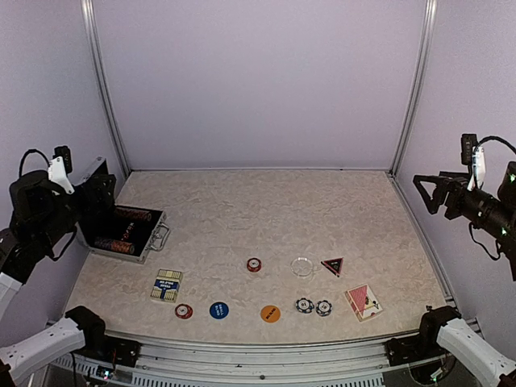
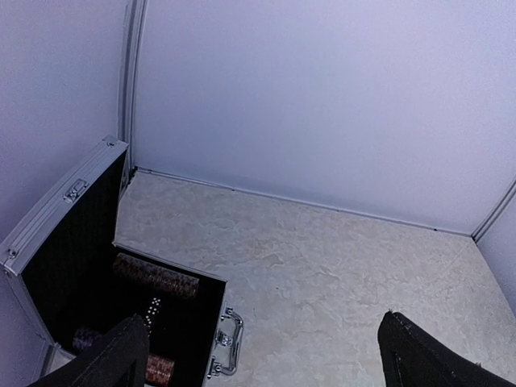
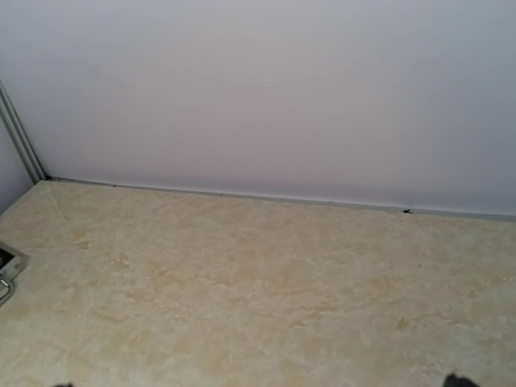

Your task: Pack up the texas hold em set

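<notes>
The silver briefcase (image 1: 121, 234) lies open at the table's left, lid (image 2: 56, 230) upright, with rows of chips (image 2: 157, 276) in its black lining. Spread along the front are a blue card deck (image 1: 166, 285), two red chips (image 1: 184, 311), a blue disc (image 1: 218, 310), an orange disc (image 1: 271, 314), a clear disc (image 1: 302, 266), a dark triangle (image 1: 332, 265), two dark chips (image 1: 313, 306) and a red card deck (image 1: 364, 301). My left gripper (image 2: 270, 359) hangs open above the case's lid. At the far right my right gripper (image 1: 425, 196) is raised and open, holding nothing.
White walls with metal corner posts (image 1: 105, 89) close in the beige table (image 1: 266, 210) on three sides. A metal rail (image 1: 258, 347) runs along the near edge between the arm bases. In the right wrist view only bare table (image 3: 258, 274) and a corner of the case (image 3: 6, 266) show.
</notes>
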Action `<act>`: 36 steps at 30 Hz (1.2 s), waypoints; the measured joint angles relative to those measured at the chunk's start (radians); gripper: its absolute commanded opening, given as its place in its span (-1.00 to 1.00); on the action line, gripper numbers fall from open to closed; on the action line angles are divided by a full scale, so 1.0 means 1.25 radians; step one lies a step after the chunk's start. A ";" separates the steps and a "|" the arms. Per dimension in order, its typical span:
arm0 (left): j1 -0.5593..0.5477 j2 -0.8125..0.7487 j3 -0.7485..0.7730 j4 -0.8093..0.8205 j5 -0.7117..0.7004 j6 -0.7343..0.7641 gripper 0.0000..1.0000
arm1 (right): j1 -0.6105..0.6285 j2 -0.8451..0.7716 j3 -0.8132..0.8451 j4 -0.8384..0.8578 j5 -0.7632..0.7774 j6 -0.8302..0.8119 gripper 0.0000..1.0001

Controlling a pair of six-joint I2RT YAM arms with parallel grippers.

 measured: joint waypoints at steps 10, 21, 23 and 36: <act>0.000 0.104 -0.004 0.026 -0.005 -0.001 0.98 | 0.001 -0.027 -0.004 0.000 0.028 -0.008 0.99; 0.000 0.223 0.021 0.042 -0.056 0.006 0.98 | 0.001 -0.018 -0.019 -0.001 0.029 -0.002 0.99; 0.000 0.257 0.038 0.040 -0.071 0.007 0.98 | 0.001 -0.013 -0.027 0.000 0.026 0.002 0.99; 0.002 0.504 0.199 0.006 -0.153 -0.022 0.98 | 0.001 0.012 -0.050 0.014 -0.010 0.024 0.99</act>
